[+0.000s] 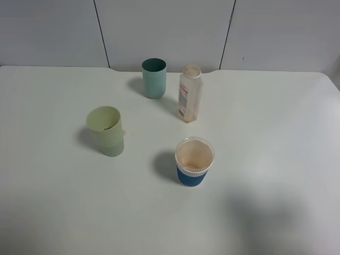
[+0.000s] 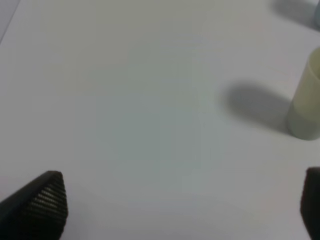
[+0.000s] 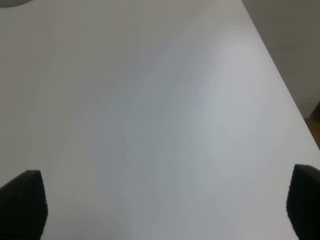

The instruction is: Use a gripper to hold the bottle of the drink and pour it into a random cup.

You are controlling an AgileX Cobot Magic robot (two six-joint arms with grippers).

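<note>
The right gripper [image 3: 165, 205] hangs over bare white bench [image 3: 150, 100], its two black ribbed fingertips [image 3: 22, 200] spread wide with nothing between them. The bench's far edge runs off to one side of it; none of the cups shows in its own view.

The left gripper [image 2: 182, 205] is likewise released, fingertips [image 2: 45, 202] far apart and empty, low above the bench. Ahead of it and off to one side stands the pale yellow-green cup [image 2: 306, 97], upright, well clear of the fingers.

Neither arm appears in the high view. There the bottle of the drink [image 1: 189, 94] stands upright and uncapped, beyond the clear cup with blue sleeve [image 1: 194, 161] and just beside the teal tumbler [image 1: 154, 78]. The pale cup sits apart from all three.
</note>
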